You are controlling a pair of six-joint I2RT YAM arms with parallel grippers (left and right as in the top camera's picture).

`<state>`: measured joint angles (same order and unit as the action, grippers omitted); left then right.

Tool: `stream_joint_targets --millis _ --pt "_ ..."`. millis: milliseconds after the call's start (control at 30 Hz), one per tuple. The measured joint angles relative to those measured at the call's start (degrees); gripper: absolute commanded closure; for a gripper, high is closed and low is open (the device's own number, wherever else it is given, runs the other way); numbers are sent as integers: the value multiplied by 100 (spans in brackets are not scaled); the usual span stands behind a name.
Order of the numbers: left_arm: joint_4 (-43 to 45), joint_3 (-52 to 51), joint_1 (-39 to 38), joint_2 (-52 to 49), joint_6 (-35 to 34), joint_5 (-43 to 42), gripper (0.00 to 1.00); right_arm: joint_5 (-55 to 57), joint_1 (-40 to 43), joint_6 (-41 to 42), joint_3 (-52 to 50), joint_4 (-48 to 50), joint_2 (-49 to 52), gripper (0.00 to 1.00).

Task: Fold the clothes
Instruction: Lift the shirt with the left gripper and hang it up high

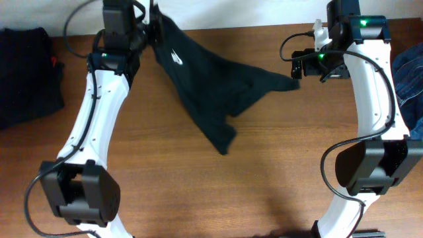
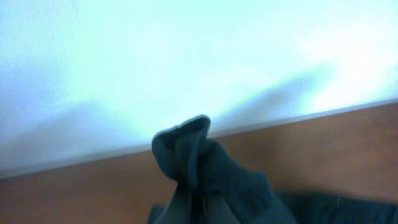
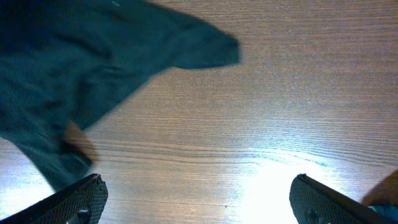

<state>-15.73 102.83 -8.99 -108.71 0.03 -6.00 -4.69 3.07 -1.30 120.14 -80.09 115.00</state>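
Observation:
One of the clothes, a black T-shirt [image 1: 198, 79], lies crumpled across the back of the wooden table, one corner lifted at the far left. My left gripper [image 1: 151, 30] is shut on that raised corner. In the left wrist view the pinched cloth [image 2: 186, 165] bunches up just past the jaws, and the fingertips show at the bottom centre. My right gripper [image 1: 299, 66] stands wide open just above the shirt's right tip [image 1: 287, 82]. The right wrist view shows only bare wood between its fingers [image 3: 74, 199], with the shirt [image 3: 93, 62] at the upper left.
A dark pile of clothes [image 1: 23, 76] sits at the table's left edge. A blue denim garment [image 1: 410, 73] lies at the right edge. A white wall [image 2: 186, 50] runs behind the table. Bare wood [image 1: 218, 192] fills the front half.

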Motion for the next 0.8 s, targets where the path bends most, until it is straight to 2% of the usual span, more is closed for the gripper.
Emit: stream_joint_targets --millis 167,333,500,800 --pt "1086 17 0 260 417 -76 100 2 0 0 -2 2 0 1" --pt "1325 17 7 590 566 -737 100 0 0 0 -4 2 0 1" --pt "704 17 4 1069 625 -1307 100 0 0 -2 -4 2 0 1" --pt "-498 17 -232 2404 623 -1565 100 0 0 0 -4 2 0 1"
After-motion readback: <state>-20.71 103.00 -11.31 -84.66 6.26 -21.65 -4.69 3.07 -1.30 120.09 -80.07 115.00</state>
